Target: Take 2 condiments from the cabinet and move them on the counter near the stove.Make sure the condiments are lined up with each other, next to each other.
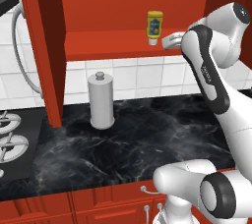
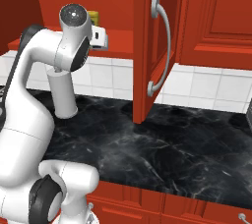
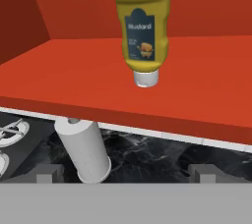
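Hand view: yellow mustard bottle [image 3: 142, 29] (blue label, cap down); tool [image 3: 126, 173] open.

Yellow squeeze bottle [image 1: 154, 27] stands cap-down on the cabinet [image 1: 113, 43] shelf, tool [image 1: 170, 40] beside it.

Stove [image 1: 12, 142] cut by left edge

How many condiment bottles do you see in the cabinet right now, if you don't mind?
1: a yellow mustard bottle standing cap-down on the red cabinet shelf, ahead of the open gripper. A second bottle may be hidden; none is visible.
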Available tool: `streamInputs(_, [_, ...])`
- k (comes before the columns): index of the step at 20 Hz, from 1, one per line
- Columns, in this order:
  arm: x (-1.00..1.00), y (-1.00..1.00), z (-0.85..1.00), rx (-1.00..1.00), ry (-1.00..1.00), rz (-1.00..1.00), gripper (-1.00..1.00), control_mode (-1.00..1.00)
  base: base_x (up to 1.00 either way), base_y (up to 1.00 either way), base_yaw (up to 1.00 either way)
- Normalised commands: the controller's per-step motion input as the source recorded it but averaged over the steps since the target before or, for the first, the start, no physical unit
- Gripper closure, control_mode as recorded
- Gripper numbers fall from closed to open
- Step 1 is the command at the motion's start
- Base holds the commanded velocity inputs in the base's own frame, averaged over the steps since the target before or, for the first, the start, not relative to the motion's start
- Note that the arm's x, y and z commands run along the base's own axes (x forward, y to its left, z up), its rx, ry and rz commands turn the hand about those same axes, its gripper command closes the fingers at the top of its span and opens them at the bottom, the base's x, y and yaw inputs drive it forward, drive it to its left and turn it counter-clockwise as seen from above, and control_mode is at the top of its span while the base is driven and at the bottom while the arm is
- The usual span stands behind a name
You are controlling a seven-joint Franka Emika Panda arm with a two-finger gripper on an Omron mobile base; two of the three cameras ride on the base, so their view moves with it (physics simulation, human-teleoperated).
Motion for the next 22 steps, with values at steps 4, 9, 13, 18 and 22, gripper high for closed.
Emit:
streamInputs(4, [0.16, -0.02, 0.09, 0.0, -0.01, 0.12, -1.0, -1.0, 0.0, 0.0, 0.0])
streamInputs(9, [0.17, -0.04, 0.11, 0.0, 0.0, 0.11, -1.0, -1.0, 0.0, 0.0, 0.0])
streamInputs(13, [0.18, -0.04, 0.13, 0.0, 0.0, 0.1, -1.0, -1.0, 0.0, 0.0, 0.0])
streamInputs(18, [0.27, 0.0, 0.1, 0.0, 0.0, 0.01, -1.0, -1.0, 0.0, 0.0, 0.0])
streamInputs(22, [0.28, 0.0, 0.07, 0.0, 0.0, 0.0, -1.0, -1.0, 0.0, 0.0, 0.0])
